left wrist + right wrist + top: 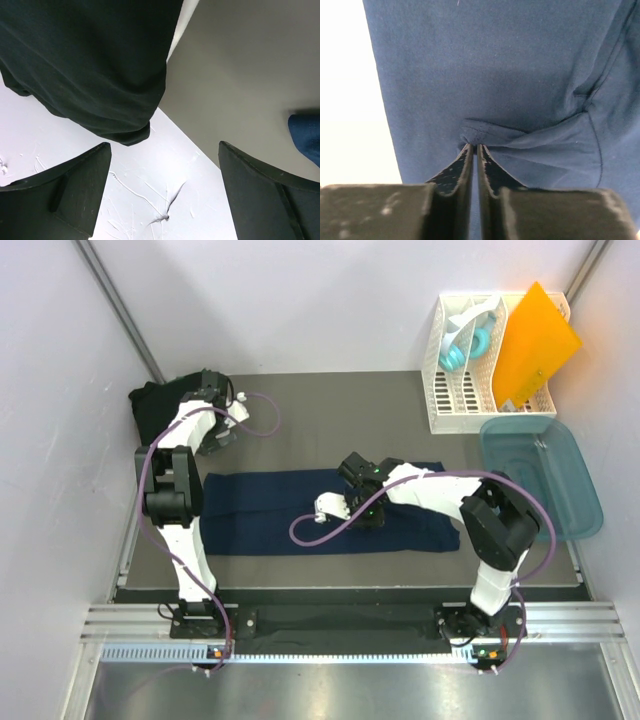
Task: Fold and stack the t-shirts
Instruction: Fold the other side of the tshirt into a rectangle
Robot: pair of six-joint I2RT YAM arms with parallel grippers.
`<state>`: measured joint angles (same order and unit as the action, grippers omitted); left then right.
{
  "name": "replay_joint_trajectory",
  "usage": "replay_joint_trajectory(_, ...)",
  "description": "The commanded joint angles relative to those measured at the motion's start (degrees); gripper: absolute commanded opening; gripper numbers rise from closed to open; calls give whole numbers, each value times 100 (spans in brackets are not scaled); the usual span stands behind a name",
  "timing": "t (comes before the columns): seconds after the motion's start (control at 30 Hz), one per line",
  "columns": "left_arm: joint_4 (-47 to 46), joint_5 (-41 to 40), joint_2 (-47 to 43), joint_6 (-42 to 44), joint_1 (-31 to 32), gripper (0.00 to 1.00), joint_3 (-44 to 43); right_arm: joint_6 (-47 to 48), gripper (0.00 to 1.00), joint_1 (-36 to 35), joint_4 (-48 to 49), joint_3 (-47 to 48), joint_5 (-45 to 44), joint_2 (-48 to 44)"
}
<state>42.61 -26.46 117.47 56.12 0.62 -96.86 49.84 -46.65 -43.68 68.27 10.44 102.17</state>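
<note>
Now a pinch of the navy t-shirt (260,512), spread across the table (320,410), is clamped by the right gripper (476,149), probably for folding; the left gripper (164,150) is held wide open beside the dark t-shirt heap (90,65).

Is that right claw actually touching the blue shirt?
Touching. The right wrist view shows the right gripper pinching a bunched fold of the blue shirt between closed jaws.

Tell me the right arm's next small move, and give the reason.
Probably open the right gripper, to release the pinched cloth. Its jaws are shut on a small tuck of the navy t-shirt, which lies flat on the table, so the tuck stays held until they open. The left gripper hangs open by the black t-shirt, holding nothing.
</note>
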Motion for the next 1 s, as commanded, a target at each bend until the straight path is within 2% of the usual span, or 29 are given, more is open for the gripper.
replay_joint_trajectory(0.0, -209, -88, -277, 57, -18, 93, -26, -27, 0, -19, 88, 160, 37, 93)
replay_joint_trajectory(0.43, -192, -44, -102, -4, -18, 93, -193, 263, 0, -19, -975, 1144, 389, -101)
replay_joint_trajectory(0.67, -244, -114, -57, 118, -18, 94, -255, 403, 2, -63, -1230, 1136, 521, 48)
replay_joint_trajectory(0.7, -253, -140, -66, 136, -27, 94, -255, 455, 9, -63, -1309, 1153, 556, 127)
replay_joint_trajectory(0.73, -262, -149, -58, 145, -18, 94, -255, 482, 34, -72, -1423, 1180, 556, 154)
replay_joint_trajectory(0.8, -262, -184, -49, 198, -27, 94, -255, 500, 56, -81, -1406, 1154, 512, 111)
replay_joint_trajectory(0.87, -279, -211, -40, 242, -27, 94, -246, 552, 64, -72, -1275, 1066, 416, -4)
replay_joint_trajectory(0.97, -341, -246, -14, 277, -18, 94, -272, 527, 63, -19, -1196, 1092, 267, -197)
